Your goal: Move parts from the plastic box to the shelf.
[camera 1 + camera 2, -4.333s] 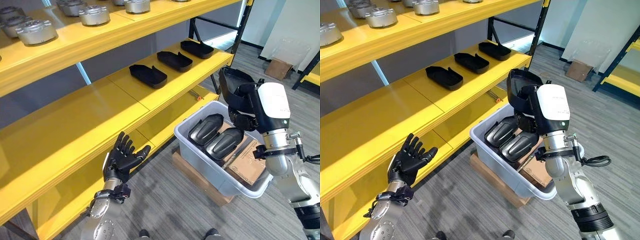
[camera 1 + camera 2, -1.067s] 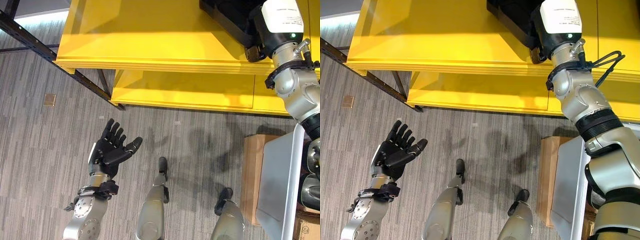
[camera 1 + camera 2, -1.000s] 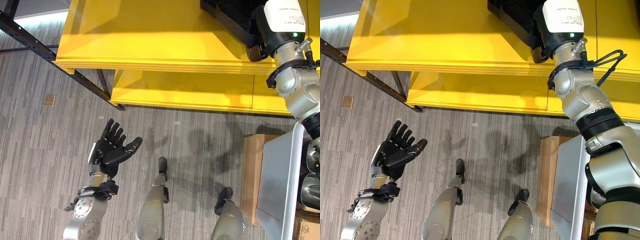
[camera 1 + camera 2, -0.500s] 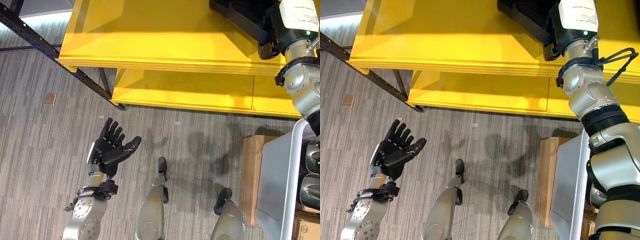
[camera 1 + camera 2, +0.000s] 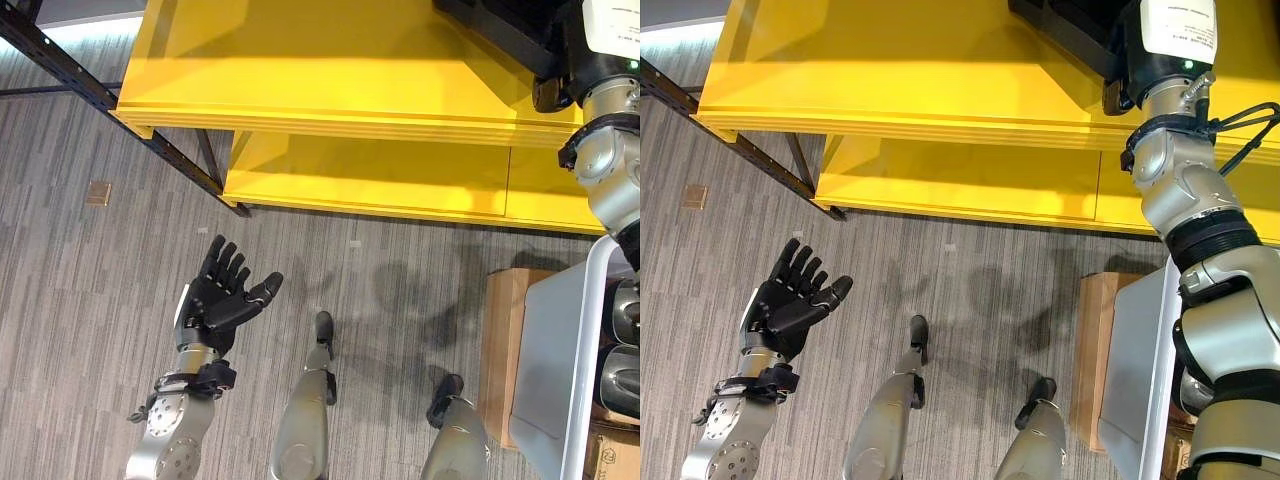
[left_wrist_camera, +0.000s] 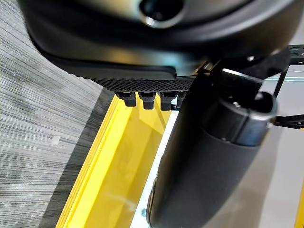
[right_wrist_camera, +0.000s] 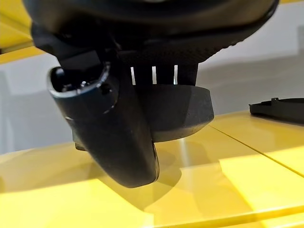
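Our right hand [image 7: 118, 118] is up over the middle board of the yellow shelf [image 5: 330, 70], its fingers and thumb curled round a black part [image 7: 175, 111] that hangs just above the yellow surface, with a thin gap and a shadow beneath it. In the head views the same part [image 5: 1065, 25] shows at the top edge, dark against the shelf, just ahead of our wrist. Another black part [image 7: 278, 108] lies flat on the shelf board farther along, well apart from the one we hold.

The plastic box [image 5: 560, 370] sits at our right, pale grey, resting on a cardboard carton [image 5: 500, 350] on the grey floor [image 5: 100, 280]. Inside its far side we see two dark, glossy parts [image 5: 625, 345] lying one beside the other, cut off by the view's edge, so we cannot tell what else the box holds.

Our left hand [image 5: 225, 300] hovers palm inward over the floor, well apart from shelf and box, fingers straight and slightly fanned, thumb out to the side, holding nothing.
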